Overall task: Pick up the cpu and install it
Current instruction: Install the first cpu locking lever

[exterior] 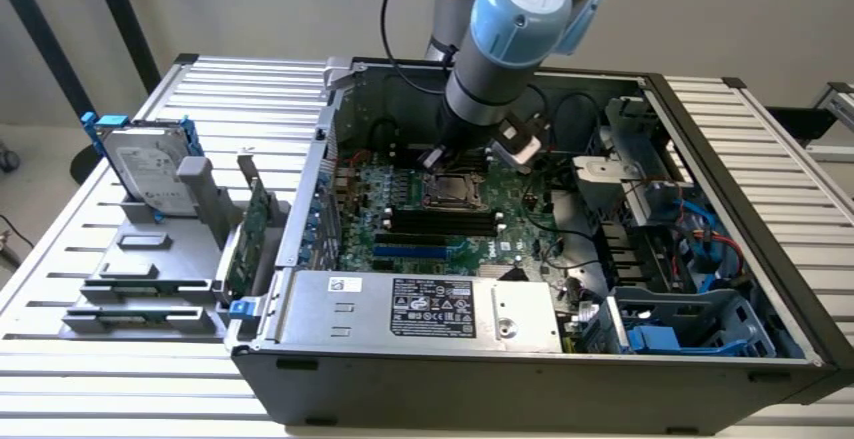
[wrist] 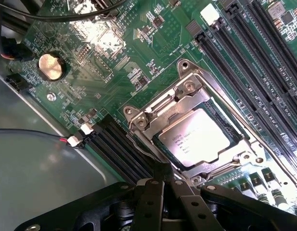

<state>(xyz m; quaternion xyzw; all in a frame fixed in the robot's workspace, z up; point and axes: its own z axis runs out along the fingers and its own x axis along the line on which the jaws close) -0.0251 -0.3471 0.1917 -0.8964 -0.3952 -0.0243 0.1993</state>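
The cpu (wrist: 196, 137), a small square chip with a silvery top plate, lies flat in its socket on the green motherboard (wrist: 153, 57). The socket's metal frame (wrist: 187, 91) surrounds it. In the exterior view the cpu (exterior: 450, 191) sits in the middle of the open computer case (exterior: 534, 359), and my gripper (exterior: 447, 159) hangs just above it on the blue-jointed arm. My gripper (wrist: 162, 175) is shut, its black fingertips pressed together beside the socket's edge with nothing between them.
Black memory slots (wrist: 254, 62) run alongside the socket, and a coin battery (wrist: 51, 66) sits further off. A silver hard drive (exterior: 147, 169) and a green card (exterior: 247, 239) stand in a grey rack at the exterior view's left. The power supply (exterior: 420, 309) fills the left part of the case front.
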